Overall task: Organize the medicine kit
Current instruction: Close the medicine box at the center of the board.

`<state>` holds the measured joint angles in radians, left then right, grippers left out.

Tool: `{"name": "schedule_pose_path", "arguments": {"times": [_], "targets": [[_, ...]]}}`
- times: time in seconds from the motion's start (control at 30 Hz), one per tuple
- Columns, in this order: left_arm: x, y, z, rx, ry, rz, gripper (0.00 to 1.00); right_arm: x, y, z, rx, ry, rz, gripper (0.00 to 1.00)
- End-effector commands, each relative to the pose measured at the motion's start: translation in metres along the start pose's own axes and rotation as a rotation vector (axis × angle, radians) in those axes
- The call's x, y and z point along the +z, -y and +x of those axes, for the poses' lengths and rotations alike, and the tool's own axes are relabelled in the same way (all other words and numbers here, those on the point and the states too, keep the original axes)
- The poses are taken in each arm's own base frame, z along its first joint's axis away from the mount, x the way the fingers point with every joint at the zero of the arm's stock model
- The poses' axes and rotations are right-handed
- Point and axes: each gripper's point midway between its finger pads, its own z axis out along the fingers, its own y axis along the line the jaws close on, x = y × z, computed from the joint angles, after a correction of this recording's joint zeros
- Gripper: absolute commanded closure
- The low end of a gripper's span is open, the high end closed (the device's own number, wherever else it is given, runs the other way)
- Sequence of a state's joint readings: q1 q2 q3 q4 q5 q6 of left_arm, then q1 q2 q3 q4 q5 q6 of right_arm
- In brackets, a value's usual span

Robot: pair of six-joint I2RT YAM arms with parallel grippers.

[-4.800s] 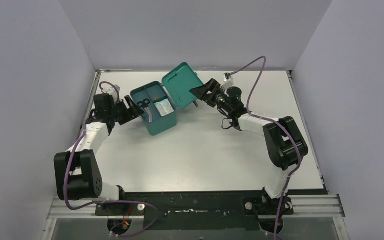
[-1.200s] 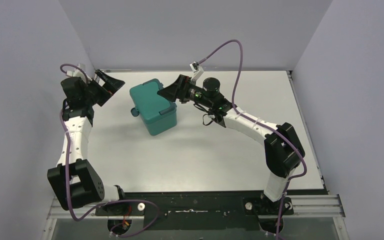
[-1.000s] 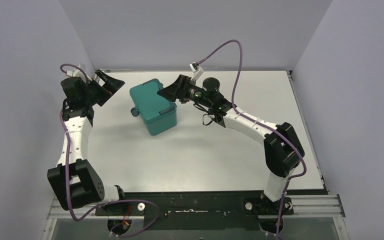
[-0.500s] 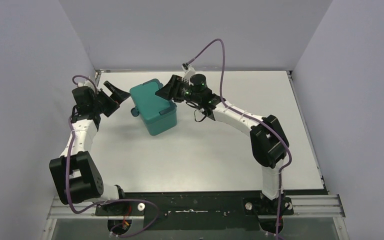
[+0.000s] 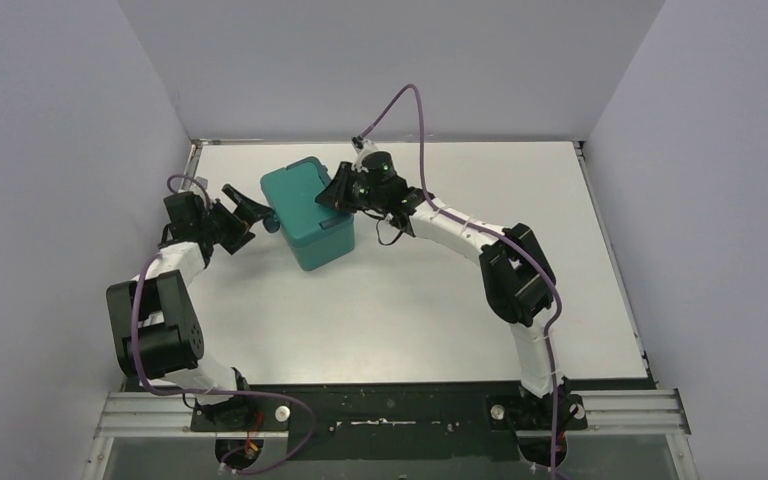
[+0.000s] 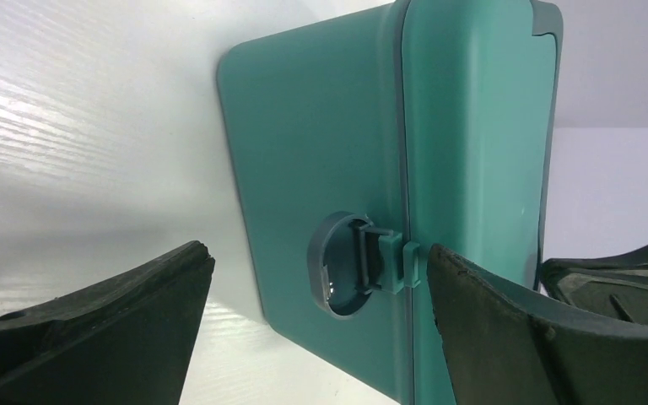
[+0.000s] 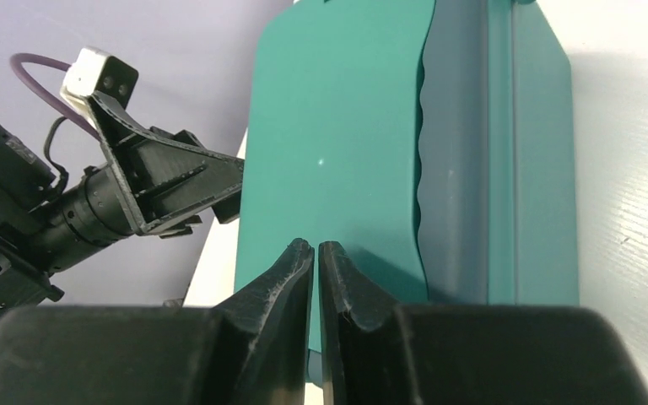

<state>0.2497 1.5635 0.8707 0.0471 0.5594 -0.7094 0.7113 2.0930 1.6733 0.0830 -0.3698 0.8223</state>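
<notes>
One smooth, round-cornered plastic medicine kit — boxy, teal.

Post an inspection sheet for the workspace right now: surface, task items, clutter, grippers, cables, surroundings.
Surface: white table, matte, no spills seen.
Job's things: teal-green rectangular plastic medicine kit, lid shut, standing left of centre toward the back; its grey round side knob faces the left arm.
Clutter: nothing seen.
Grippers: left gripper open, knob in line between its jaws, not gripped; right gripper shut, empty, at the lid; contact unclear.
Cables: purple cables loop off both arms, clear of the kit.
Surroundings: plain pale walls on three sides; black base rail at the near edge.
</notes>
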Motion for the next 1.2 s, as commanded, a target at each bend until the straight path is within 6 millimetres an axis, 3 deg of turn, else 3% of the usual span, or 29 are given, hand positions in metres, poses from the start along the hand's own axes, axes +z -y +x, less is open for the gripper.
{"name": "schedule_pose_path", "arguments": {"times": [0.0, 0.27, 0.47, 0.63, 1.07, 1.17], "targets": [[0.007, 0.035, -0.005, 0.044, 0.016, 0.170, 0.03, 0.007, -0.004, 0.000, -0.047, -0.003, 0.018, 0.90], [0.013, 0.054, 0.011, 0.032, -0.020, 0.270, 0.03, 0.019, 0.034, 0.043, -0.054, -0.097, 0.118, 0.90], [0.010, 0.066, 0.011, 0.043, -0.015, 0.315, 0.03, 0.018, 0.054, 0.069, -0.042, -0.136, 0.163, 0.90], [0.006, 0.080, 0.010, 0.056, -0.006, 0.347, 0.03, 0.017, 0.057, 0.072, -0.047, -0.139, 0.170, 0.90], [0.026, 0.056, 0.019, -0.003, -0.025, 0.245, 0.03, 0.014, 0.065, 0.079, -0.057, -0.150, 0.190, 0.90], [0.026, 0.060, 0.017, -0.002, -0.003, 0.261, 0.03, 0.014, 0.066, 0.079, -0.055, -0.151, 0.190, 0.90]]}}
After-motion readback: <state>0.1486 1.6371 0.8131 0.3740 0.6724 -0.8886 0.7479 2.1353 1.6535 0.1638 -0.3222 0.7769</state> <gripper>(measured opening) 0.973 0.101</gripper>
